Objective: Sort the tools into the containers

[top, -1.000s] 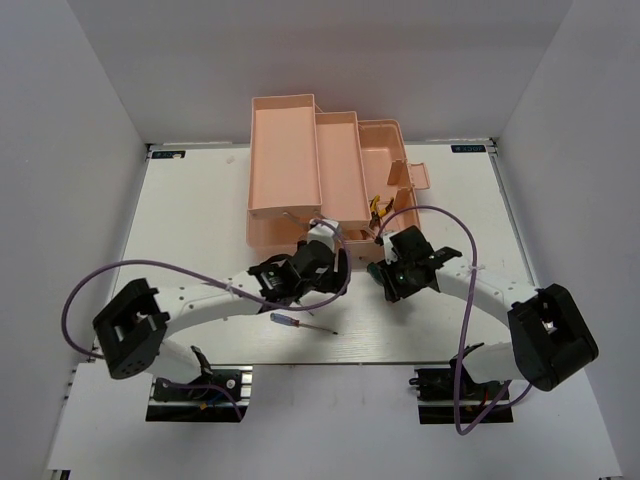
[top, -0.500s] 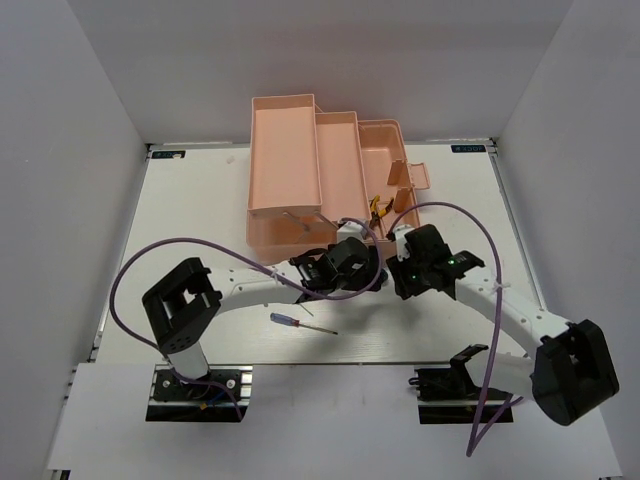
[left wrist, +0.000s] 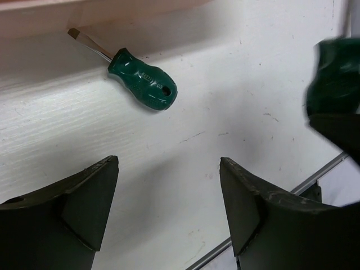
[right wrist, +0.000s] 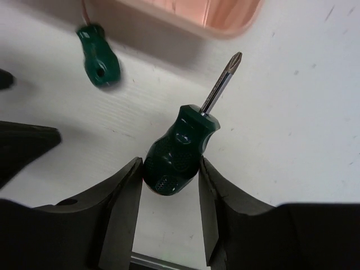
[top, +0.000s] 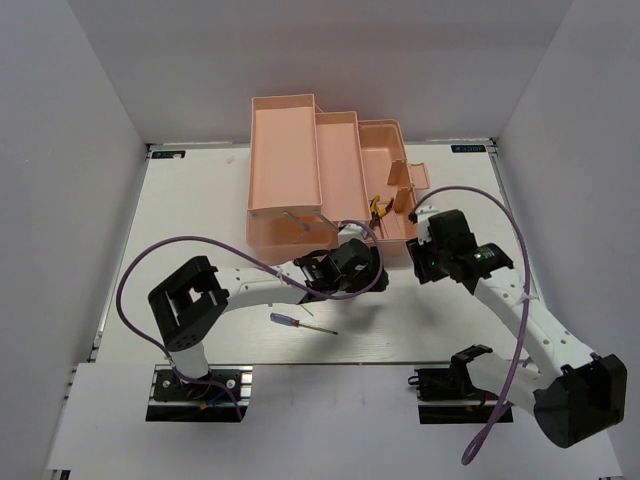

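Right wrist shows stubby green screwdriver (right wrist: 179, 147) gripped between the jaws.

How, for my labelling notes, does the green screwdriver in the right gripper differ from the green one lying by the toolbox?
The held screwdriver is clamped in the right gripper; the loose screwdriver lies free on the table beside the toolbox. The held screwdriver has a cross-point tip; the loose screwdriver has a flat blade. Both have stubby green handles.
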Robot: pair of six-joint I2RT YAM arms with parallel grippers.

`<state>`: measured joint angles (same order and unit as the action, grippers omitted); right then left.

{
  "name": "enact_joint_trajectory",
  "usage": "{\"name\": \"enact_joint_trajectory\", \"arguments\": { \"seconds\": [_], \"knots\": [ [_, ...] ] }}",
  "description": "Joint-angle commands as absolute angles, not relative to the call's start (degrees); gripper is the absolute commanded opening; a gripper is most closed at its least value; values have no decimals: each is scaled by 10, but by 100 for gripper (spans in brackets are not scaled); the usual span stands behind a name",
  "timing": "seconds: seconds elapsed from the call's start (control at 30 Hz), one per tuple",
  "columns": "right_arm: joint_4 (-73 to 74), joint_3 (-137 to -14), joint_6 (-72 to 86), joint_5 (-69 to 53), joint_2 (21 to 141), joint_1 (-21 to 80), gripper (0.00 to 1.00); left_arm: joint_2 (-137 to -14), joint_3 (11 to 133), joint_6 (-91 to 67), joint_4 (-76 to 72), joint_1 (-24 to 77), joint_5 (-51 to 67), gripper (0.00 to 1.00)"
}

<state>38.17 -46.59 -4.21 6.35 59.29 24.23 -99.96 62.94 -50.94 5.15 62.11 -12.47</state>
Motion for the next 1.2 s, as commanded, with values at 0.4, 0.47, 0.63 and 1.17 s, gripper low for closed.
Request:
{"name": "enact_joint_trajectory", "arguments": {
  "seconds": [0.4,0.47,0.63,1.17],
  "knots": [
    [271,-719,10,-177,730,233,7,-986,591,-560,12,625,-110,83],
    [242,-734,34,-205,770,235,7,-992,603,-568,24,625,-110,83],
    [210,-787,57,-289,852,234,7,-992,592,-574,11,625,-115,83],
    [191,-804,55,-272,884,228,69,-1034,625,-598,1,625,-137,83]
  ]
}}
